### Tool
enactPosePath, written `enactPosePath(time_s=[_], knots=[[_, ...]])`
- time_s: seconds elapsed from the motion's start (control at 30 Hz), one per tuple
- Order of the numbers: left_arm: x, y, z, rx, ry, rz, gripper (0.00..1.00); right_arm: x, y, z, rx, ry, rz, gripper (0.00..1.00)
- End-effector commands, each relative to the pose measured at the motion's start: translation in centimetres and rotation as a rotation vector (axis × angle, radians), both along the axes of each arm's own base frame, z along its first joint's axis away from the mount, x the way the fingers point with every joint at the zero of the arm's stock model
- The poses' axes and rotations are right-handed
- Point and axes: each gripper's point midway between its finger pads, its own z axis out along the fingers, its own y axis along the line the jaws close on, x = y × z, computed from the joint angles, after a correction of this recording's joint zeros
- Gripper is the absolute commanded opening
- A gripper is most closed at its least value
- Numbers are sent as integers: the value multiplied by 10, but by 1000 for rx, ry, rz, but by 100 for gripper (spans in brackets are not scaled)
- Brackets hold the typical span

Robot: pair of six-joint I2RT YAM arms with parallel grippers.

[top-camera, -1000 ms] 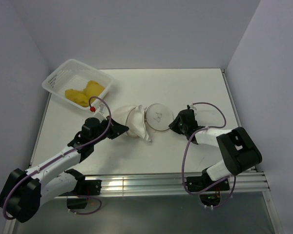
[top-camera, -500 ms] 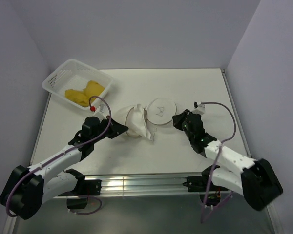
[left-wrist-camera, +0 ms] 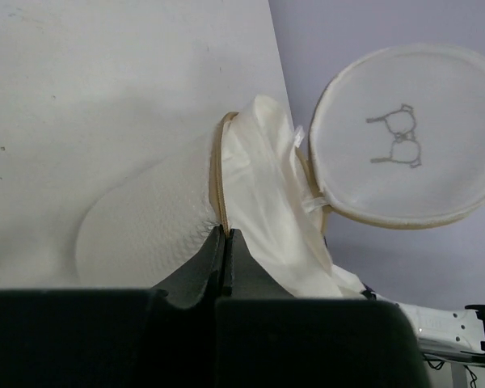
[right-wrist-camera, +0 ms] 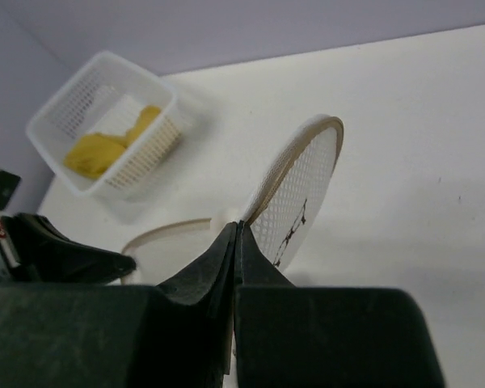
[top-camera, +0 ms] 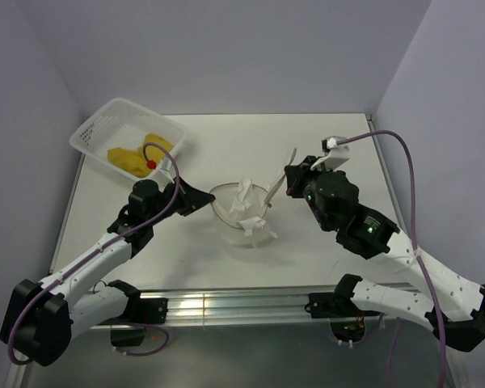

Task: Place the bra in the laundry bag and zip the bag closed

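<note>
The laundry bag [top-camera: 241, 217] of white mesh with a tan hoop rim stands open at the table's middle, with crumpled white fabric in its mouth. My left gripper [top-camera: 204, 200] is shut on the bag's left rim [left-wrist-camera: 220, 194]. My right gripper [top-camera: 287, 184] is shut on the edge of the round flap lid [top-camera: 276, 188] and holds it raised, nearly upright. The lid [right-wrist-camera: 303, 190] carries the black spectacles-like mark [left-wrist-camera: 394, 137]. The yellow padded bra [top-camera: 141, 151] lies in the white basket [top-camera: 89, 133] at the back left.
The basket [right-wrist-camera: 73, 105] stands at the table's back left corner, close behind the left arm. Grey walls close in the table at the back and on both sides. A metal rail runs along the near edge [top-camera: 250, 303].
My right gripper rose and swung the lid from lying flat to standing on edge. The bag's mouth now stands open. My left gripper kept its hold on the rim and shifted slightly back.
</note>
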Motion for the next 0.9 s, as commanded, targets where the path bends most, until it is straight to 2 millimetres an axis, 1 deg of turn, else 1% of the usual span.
enactPosePath(time_s=[0.0,0.03,0.07,0.1,0.13,0.17,0.2,0.23,0.27,0.3,0.33,0.37,0.4,0.43,0.47,0.5,0.53,0.57,0.6,0.7,0.73,0.77,0.8,0.83,0.87], knots=[[-5,-3,22,-25,-53,-44,0,-4,7,-3,-113,7,46,0],[-5,-1,19,-11,-51,-38,0,-3,9,-3,-122,1,58,0],[-3,3,12,8,-39,-15,0,0,10,-10,-142,9,51,0],[-4,4,0,29,-11,-12,0,7,15,-26,-194,44,38,0],[-6,3,-6,29,-4,-25,0,11,14,-39,-250,92,9,0],[-10,2,-13,32,13,-40,0,10,15,-42,-256,104,7,0],[-12,1,-14,32,8,-44,0,9,16,-40,-242,95,13,0],[-15,1,-18,46,9,-42,0,9,23,-28,-199,53,38,0],[-15,4,-23,69,13,-28,0,4,20,-19,-156,15,52,0],[-15,12,-32,122,23,1,0,3,20,-12,-127,-11,58,0],[-16,17,-25,133,-3,19,1,3,22,-4,-101,-39,67,0],[-16,21,-23,151,-14,35,4,3,25,-2,-93,-42,77,0],[-14,28,-17,177,-50,62,9,4,28,-2,-94,-38,85,0],[-16,32,-19,206,-37,69,14,4,32,-5,-105,-25,97,0],[-16,35,-14,221,-42,73,29,8,39,-10,-118,-5,106,0],[-16,37,-14,248,-49,73,37,9,41,-13,-121,7,106,0],[-19,40,-15,271,-31,72,48,10,42,-15,-128,17,101,0],[-20,42,-18,291,-26,67,52,11,44,-20,-135,28,102,0],[-23,43,-18,299,-24,63,55,11,45,-20,-128,30,100,0],[-36,47,-26,341,13,24,56,12,43,-22,-125,37,88,0],[-41,45,-24,345,17,-4,56,12,43,-23,-128,40,86,0],[-48,44,-27,371,20,-50,56,12,42,-25,-129,40,85,0],[-56,37,-27,373,21,-103,55,12,42,-26,-129,40,85,0],[-60,31,-16,365,4,-139,56,12,42,-27,-132,42,85,0],[-65,25,-13,366,1,-167,56,12,43,-27,-130,41,85,0]])
